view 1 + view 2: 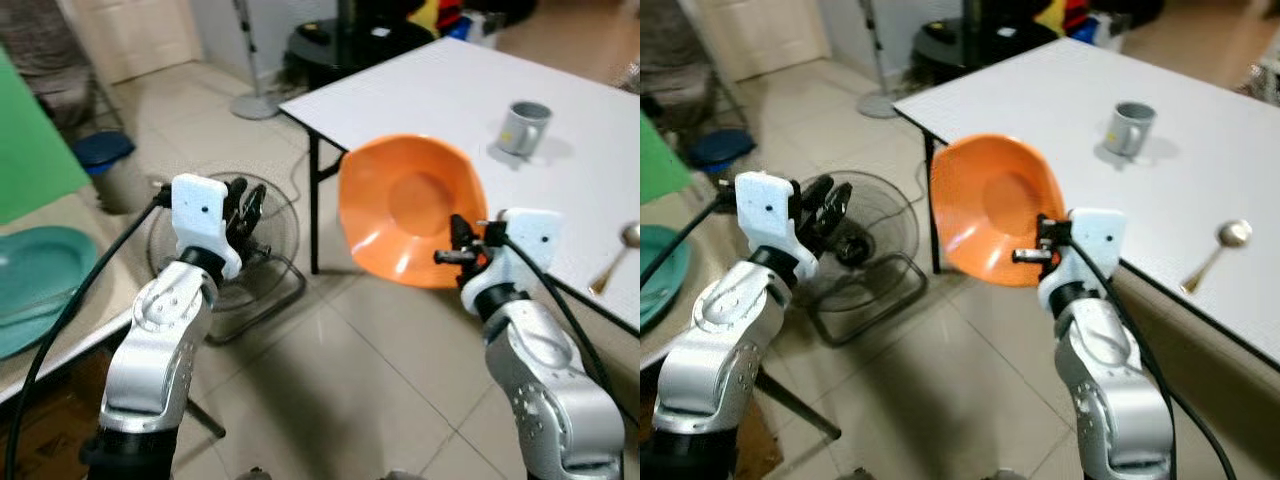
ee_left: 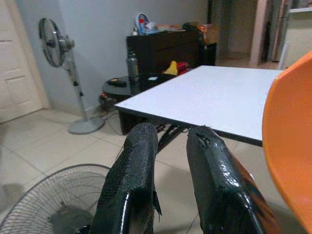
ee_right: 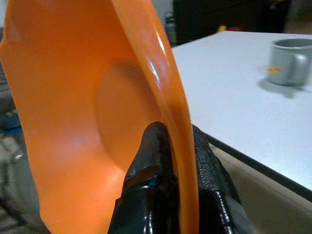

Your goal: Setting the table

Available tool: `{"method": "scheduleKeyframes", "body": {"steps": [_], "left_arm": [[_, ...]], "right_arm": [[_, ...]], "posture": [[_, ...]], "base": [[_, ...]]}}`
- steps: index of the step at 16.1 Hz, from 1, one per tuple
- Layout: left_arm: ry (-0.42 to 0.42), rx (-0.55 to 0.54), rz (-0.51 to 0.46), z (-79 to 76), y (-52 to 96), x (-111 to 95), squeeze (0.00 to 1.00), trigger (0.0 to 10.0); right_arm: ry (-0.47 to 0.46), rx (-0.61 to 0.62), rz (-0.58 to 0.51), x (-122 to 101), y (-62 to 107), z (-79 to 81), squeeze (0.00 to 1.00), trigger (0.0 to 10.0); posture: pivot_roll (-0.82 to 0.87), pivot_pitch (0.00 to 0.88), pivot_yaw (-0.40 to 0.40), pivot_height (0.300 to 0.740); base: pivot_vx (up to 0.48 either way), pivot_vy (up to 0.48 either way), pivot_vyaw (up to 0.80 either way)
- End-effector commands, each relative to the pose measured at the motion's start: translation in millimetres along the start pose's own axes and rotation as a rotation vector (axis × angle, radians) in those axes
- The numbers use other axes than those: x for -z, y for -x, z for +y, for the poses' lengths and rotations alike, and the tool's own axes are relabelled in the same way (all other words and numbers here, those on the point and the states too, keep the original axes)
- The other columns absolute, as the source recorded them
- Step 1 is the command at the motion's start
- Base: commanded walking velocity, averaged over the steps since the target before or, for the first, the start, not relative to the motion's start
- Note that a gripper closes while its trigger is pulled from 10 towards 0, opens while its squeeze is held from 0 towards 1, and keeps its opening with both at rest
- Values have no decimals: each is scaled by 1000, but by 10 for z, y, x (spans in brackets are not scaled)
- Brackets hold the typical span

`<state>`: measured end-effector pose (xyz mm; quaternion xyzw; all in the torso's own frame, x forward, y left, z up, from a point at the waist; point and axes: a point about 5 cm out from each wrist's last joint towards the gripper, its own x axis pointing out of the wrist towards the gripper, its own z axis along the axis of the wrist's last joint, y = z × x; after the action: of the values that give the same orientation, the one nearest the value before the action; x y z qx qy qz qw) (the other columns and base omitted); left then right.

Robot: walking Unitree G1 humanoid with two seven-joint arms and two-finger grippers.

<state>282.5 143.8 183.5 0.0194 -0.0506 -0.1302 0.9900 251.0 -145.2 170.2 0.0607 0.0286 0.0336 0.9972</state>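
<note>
An orange bowl [image 1: 405,205] hangs tilted on its edge just off the near left side of the white table [image 1: 440,90]. My right gripper [image 1: 462,250] is shut on its lower rim, one finger [image 3: 151,161] inside the bowl [image 3: 73,97] and one behind. On the table stand a grey mug [image 1: 524,127] and, further right, a metal spoon [image 1: 615,255]. My left gripper [image 1: 247,208] is raised at the left over the floor, open with nothing in it; its fingers [image 2: 134,180] point toward the table [image 2: 214,100].
A floor fan [image 1: 225,260] lies on the tiles below my left gripper. A teal plate [image 1: 35,280] rests on a counter at the far left, beside a green board [image 1: 30,150]. A standing fan's base [image 1: 257,105] and dark furniture sit beyond the table corner.
</note>
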Motion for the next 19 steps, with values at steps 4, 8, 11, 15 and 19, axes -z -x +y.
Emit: {"method": "scheduleKeyframes", "body": {"steps": [4,8,11,15,19], "left_arm": [[-3,-18,-2,58,34,-24,0,10000],[-2,-22,-1,67,43,-16,0,10000],[-5,-15,-2,62,43,-16,0,10000],[-20,-2,0,62,47,-10,0,10000],[-26,3,2,73,44,-9,0,10000]], "right_arm": [[-4,-48,-9,-29,-21,70,0,10000],[-14,-47,-10,-21,-21,70,0,10000],[-11,-44,-8,-18,-20,62,0,10000],[-8,-45,-12,-19,-14,67,0,10000],[-3,-37,-19,-34,-3,59,0,10000]], "posture": [[15,10,37,740],[14,0,33,740],[13,0,34,740],[10,0,38,740],[7,2,43,740]], "base": [[319,0,0],[387,0,0],[387,0,-704],[366,0,-788],[340,0,-741]]}}
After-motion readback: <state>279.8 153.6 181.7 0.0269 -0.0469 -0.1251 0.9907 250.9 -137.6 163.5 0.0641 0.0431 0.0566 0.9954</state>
